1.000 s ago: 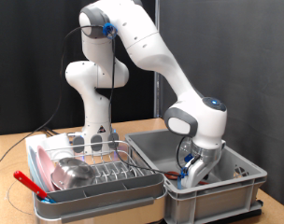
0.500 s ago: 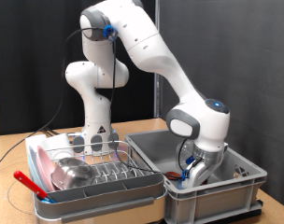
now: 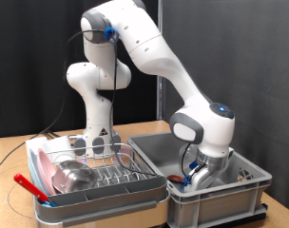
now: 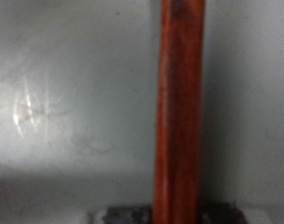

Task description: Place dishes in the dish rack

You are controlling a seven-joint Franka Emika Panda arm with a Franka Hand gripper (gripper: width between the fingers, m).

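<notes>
In the exterior view the dish rack, chrome wire on a pale tray, stands at the left with a shiny steel bowl lying in it. A thin red utensil rests at its front left corner. My gripper is down inside the grey plastic tub on the right, and the tub wall hides its fingertips. The wrist view is blurred and very close. It shows a red long handle running straight across the tub's pale grey floor, right in front of the hand.
The tub sits against the rack's right side on a wooden table. The robot's white base rises just behind the rack. A small object lies in the tub to the left of the hand. A black curtain closes the background.
The hand has shifted slightly toward the exterior view's right and sunk a little deeper into the tub. Nothing in the rack has moved.
</notes>
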